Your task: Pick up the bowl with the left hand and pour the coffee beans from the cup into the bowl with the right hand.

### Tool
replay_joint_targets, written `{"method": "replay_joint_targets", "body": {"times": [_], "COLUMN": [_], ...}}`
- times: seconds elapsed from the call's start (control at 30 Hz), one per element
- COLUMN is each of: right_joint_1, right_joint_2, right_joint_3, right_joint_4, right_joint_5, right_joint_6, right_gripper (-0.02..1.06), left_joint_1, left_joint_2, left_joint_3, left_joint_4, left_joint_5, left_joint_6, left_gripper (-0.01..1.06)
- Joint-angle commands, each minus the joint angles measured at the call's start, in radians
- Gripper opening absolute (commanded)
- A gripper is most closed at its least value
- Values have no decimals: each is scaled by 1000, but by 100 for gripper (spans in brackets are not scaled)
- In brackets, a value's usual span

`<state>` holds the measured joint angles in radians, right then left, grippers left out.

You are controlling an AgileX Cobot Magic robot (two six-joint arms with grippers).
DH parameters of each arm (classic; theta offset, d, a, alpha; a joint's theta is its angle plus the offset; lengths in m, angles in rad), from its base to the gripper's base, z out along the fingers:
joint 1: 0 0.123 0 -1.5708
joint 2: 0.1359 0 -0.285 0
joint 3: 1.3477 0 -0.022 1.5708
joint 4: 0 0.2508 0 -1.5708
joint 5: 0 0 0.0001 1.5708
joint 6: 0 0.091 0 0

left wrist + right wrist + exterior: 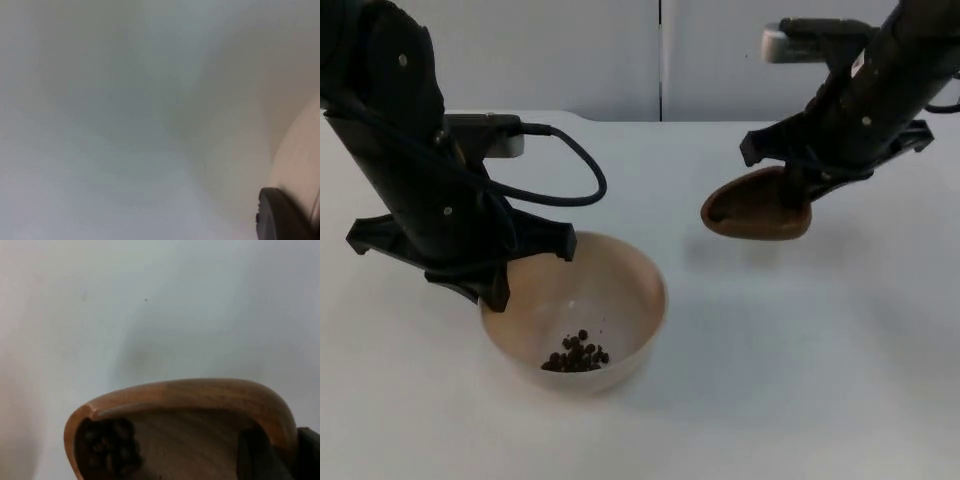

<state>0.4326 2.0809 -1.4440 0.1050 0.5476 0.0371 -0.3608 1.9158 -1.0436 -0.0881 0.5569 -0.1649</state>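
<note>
A cream bowl (610,290) hangs just above the table at the front left, with a small heap of coffee beans (576,354) in its bottom. My left gripper (496,290) is shut on the bowl's left rim; one black fingertip (281,215) presses the pale bowl wall (300,150). A brown wooden cup (756,205) is held in the air at the right, tilted with its mouth toward the left. My right gripper (800,185) is shut on its rim. Some beans (107,447) still sit inside the cup (200,405), at the end away from the black fingers (257,457).
The white table top (800,360) runs back to the grey partition wall (570,50). The cup hangs up and to the right of the bowl, with a gap between them.
</note>
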Motion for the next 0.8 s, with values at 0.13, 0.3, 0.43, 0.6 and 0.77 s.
{"method": "replay_joint_targets", "body": {"times": [0.13,0.3,0.43,0.6,0.77], "right_joint_1": [-4,-4,-4,-4,-4], "right_joint_2": [42,70,90,117,129], "right_joint_3": [2,2,0,0,0], "right_joint_4": [2,2,2,2,2], "right_joint_5": [-69,-93,-103,-117,-137], "right_joint_6": [33,52,52,63,86], "right_gripper": [0,0,0,0,0], "left_joint_1": [3,3,3,3,3], "left_joint_2": [9,9,9,9,9], "left_joint_3": [2,2,2,2,2], "left_joint_4": [-9,-18,-16,-16,-9], "left_joint_5": [-10,-13,-14,-17,-14], "left_joint_6": [2,2,2,2,2], "left_gripper": [0,0,0,0,0]}}
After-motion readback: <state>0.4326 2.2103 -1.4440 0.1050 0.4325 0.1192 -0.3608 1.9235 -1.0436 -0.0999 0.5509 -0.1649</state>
